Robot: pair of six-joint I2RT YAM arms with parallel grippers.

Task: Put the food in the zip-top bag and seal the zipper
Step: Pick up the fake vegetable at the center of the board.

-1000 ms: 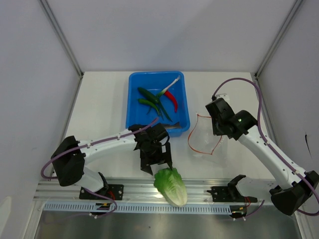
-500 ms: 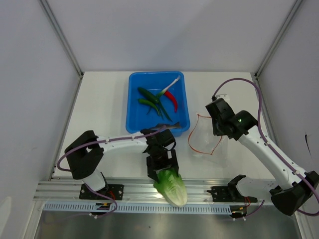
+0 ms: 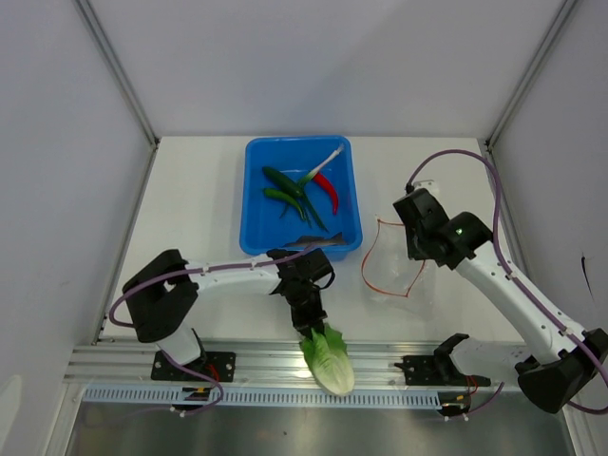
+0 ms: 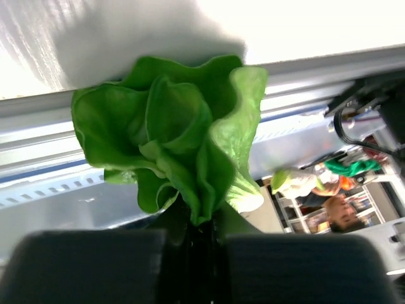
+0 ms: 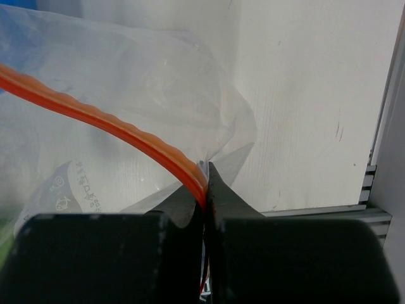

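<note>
Your left arm [image 3: 228, 271] reaches along the near edge of the bench [image 3: 190, 190], its jaws pinched shut on the leafy top of the cabbage head [image 4: 171, 133], which sits over the metal rail [image 3: 247, 359] between the two arm bases; you cannot tell whether it rests on the rail or hangs just above it. To the right, your right arm [image 3: 494, 275] holds the clear zip-top bag [image 3: 394, 271] on the bench beside the blue bin [image 3: 255, 204], jaws closed tight on the orange-red zipper [image 5: 114, 123] at the bag's mouth, which gapes open. Inside the bin lie the dark green pods [image 3: 285, 190], the red chili [image 3: 328, 193] and the whitish stalk [image 3: 328, 159].
</note>
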